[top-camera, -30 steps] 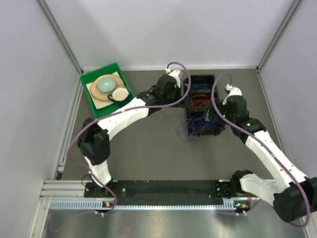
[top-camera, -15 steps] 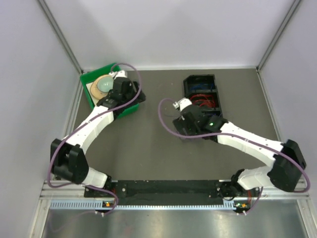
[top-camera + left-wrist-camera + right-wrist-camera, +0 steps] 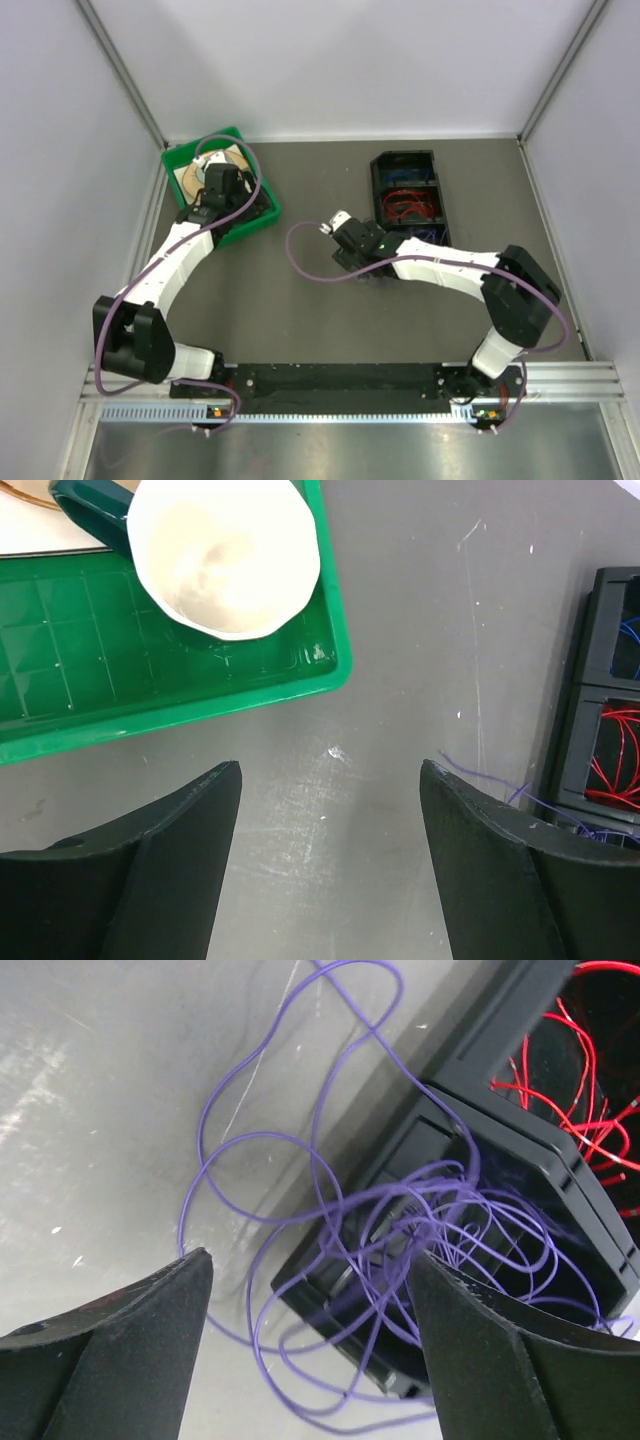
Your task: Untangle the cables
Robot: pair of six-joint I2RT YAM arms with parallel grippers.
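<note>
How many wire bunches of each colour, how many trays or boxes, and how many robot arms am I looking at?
Bunch of red cables: 1
Bunch of blue cables: 1
Bunch of purple cables: 1
Black compartment box: 1
Green tray: 1
Robot arms: 2, the left arm and the right arm
Total: 7

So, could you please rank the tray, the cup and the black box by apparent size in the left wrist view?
1. The tray, largest, though cropped.
2. The cup and the box look roughly alike; the box is cut off at the frame edge, so I won't rank them.
</note>
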